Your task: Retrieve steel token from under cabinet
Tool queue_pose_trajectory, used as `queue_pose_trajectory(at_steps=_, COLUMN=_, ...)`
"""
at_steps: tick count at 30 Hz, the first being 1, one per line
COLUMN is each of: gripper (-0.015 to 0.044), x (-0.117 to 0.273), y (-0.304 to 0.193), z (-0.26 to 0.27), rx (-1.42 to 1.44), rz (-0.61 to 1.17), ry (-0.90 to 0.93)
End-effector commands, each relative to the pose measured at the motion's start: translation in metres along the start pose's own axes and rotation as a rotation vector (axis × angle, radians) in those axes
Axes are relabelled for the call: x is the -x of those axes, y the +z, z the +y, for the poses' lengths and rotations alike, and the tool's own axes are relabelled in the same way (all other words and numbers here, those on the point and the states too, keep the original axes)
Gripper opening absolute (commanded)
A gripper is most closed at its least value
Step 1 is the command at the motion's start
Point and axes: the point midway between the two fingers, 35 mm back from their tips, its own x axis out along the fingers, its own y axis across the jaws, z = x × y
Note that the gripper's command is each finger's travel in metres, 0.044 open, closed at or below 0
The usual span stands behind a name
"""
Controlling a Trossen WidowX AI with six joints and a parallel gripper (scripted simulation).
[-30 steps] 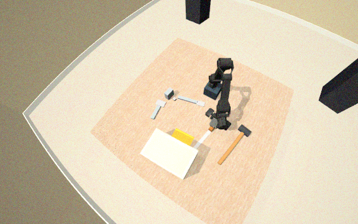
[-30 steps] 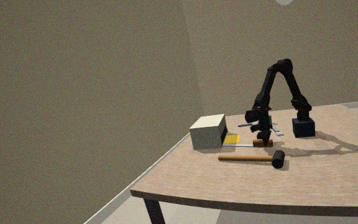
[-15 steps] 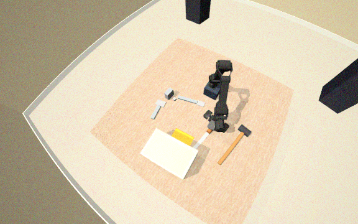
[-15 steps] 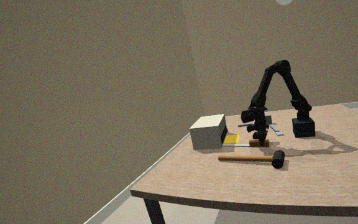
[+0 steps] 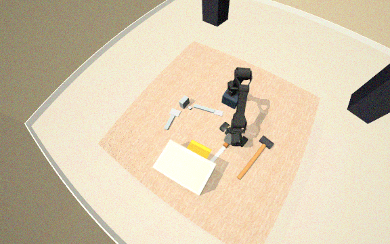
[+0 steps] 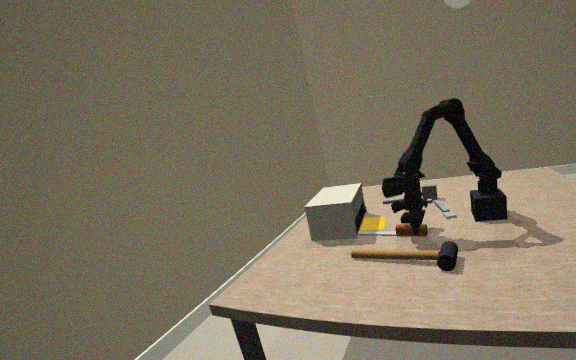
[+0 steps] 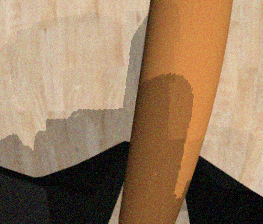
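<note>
A white cabinet (image 5: 185, 167) (image 6: 333, 220) stands on the table, with the yellow marked area (image 5: 199, 149) (image 6: 374, 223) in front of it. A tool with a thick orange handle (image 5: 226, 144) (image 6: 402, 230) (image 7: 187, 45) and a long flat pale blade (image 5: 219, 153) (image 6: 378, 233) lies low at the table, its blade pointing toward the cabinet's front corner beside the yellow area. My gripper (image 5: 234, 136) (image 6: 415, 227) (image 7: 157, 154) is shut on the orange handle, one finger on each side. The steel token cannot be seen in any view.
A hammer with an orange shaft (image 5: 250, 162) (image 6: 398, 255) and black head (image 5: 266, 142) (image 6: 448, 257) lies beside the held tool. Two flat grey tools (image 5: 204, 108) (image 5: 170, 121), a grey block (image 5: 183, 102) (image 6: 429, 192) and a tiny white piece (image 5: 190, 108) lie on the other side.
</note>
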Motion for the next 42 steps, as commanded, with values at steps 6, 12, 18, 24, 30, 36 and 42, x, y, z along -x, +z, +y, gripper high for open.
queue_pose_trajectory(at_steps=6, gripper=0.0, x=0.0, y=0.014, z=0.0, rx=0.0, rz=-0.001, ry=0.002)
queue_pose_trajectory(at_steps=12, gripper=0.0, x=0.0, y=0.021, z=0.0, rx=0.0, rz=-0.002, ry=0.002)
queue_pose_trajectory(at_steps=18, gripper=0.0, x=0.001, y=0.029, z=0.0, rx=0.0, rz=-0.002, ry=0.002)
queue_pose_trajectory(at_steps=24, gripper=0.0, x=0.001, y=0.036, z=0.0, rx=0.0, rz=-0.003, ry=0.002)
queue_pose_trajectory(at_steps=30, gripper=0.0, x=0.001, y=0.043, z=0.0, rx=0.0, rz=-0.003, ry=0.002)
queue_pose_trajectory(at_steps=36, gripper=0.0, x=0.001, y=0.05, z=0.0, rx=0.0, rz=-0.004, ry=0.002)
queue_pose_trajectory(at_steps=42, gripper=0.0, x=0.001, y=0.057, z=0.0, rx=0.0, rz=-0.004, ry=0.002)
